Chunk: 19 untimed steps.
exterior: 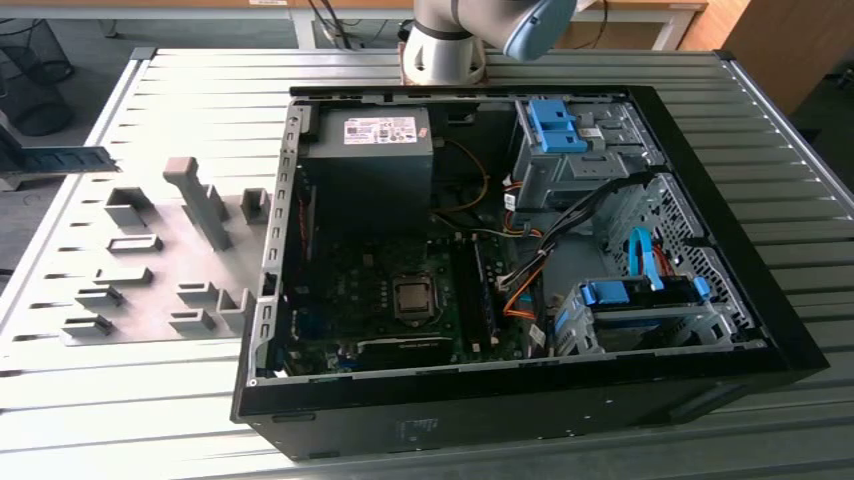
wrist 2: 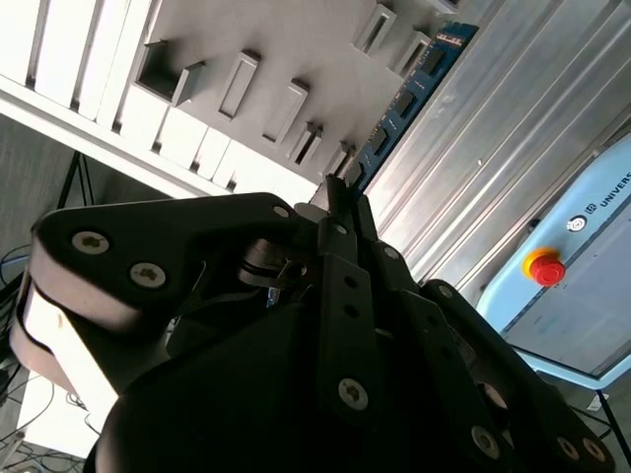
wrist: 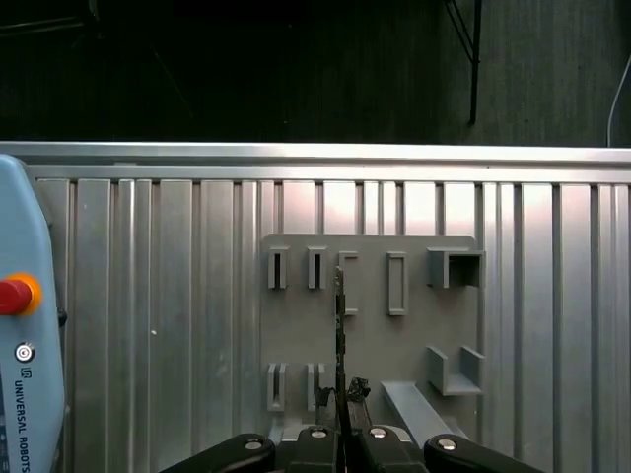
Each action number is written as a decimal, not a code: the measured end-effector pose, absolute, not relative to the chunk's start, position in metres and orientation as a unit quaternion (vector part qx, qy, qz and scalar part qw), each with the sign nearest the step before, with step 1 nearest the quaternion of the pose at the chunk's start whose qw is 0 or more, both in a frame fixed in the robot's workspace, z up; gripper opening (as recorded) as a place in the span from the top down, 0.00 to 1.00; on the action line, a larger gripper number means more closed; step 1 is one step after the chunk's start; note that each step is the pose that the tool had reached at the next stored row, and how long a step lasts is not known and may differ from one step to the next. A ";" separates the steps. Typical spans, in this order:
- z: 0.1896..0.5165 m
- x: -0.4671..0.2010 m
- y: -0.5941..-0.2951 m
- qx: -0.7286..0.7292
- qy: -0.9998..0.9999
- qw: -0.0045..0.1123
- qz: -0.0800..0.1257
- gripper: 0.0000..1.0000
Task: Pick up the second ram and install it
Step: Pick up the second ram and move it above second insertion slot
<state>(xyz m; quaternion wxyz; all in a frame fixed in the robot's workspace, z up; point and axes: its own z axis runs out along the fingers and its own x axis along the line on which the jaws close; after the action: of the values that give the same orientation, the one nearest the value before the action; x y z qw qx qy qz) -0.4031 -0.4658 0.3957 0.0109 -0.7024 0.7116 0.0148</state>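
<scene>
My gripper [wrist 2: 340, 192] is shut on the second ram [wrist 2: 409, 94], a thin blue board with a row of black chips that sticks out past the fingertips. In the first wrist view the ram [wrist: 338, 315] appears edge-on as a thin dark line rising from the gripper [wrist: 338, 396]. It hangs over the grey holder plate [wrist: 296, 335], in line with a small holder in the plate's far row. The open computer case [exterior: 521, 250] lies on the table in the exterior view, with the motherboard [exterior: 400, 300] and its long memory slots [exterior: 481, 290] exposed.
The grey holder plate [exterior: 147, 270], with several raised slots and blocks, sits on the exterior view's left beside the case. A pale blue pendant [wrist: 25, 325] with a red stop button lies on the slatted metal table [exterior: 200, 100]. Beyond the table edge [wrist: 315, 153] the floor is dark.
</scene>
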 end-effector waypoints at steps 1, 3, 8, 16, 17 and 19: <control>0.397 -0.403 -0.466 -0.702 0.712 0.011 0.015 0.86; 0.399 -0.403 -0.466 -0.702 0.712 0.011 0.015 0.86; 0.403 -0.403 -0.466 -0.702 0.712 0.011 0.015 0.86; 0.410 -0.403 -0.465 -0.702 0.712 0.011 0.015 0.86; 0.411 -0.403 -0.465 -0.702 0.712 0.011 0.015 0.86; 0.412 -0.403 -0.465 -0.702 0.712 0.011 0.015 0.86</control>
<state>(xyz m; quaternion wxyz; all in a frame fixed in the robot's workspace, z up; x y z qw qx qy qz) -0.4031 -0.4653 0.4122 0.0108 -0.7024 0.7116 0.0147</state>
